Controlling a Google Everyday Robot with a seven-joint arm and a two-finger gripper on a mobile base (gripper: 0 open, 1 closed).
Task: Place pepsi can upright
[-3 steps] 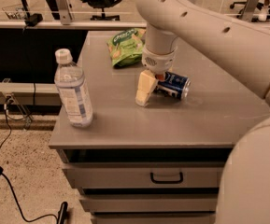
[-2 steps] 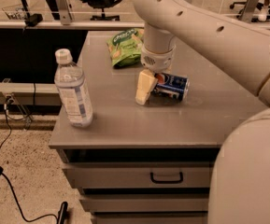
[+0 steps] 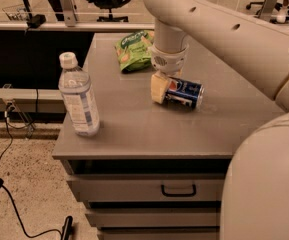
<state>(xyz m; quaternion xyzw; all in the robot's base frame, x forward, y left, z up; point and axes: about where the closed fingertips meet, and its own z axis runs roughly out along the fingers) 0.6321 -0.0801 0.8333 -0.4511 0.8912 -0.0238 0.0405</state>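
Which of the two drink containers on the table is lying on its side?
The pepsi can, lying at the gripper; the water bottle stands upright.

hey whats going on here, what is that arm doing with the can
The robot is working on setting a pepsi can upright. Its gripper is down on the grey table, right at the left end of the can. The can lies on its side near the middle of the table, not yet stood up. A clear water bottle stands upright at the front left, and a green snack bag lies at the back, both apart from the gripper.
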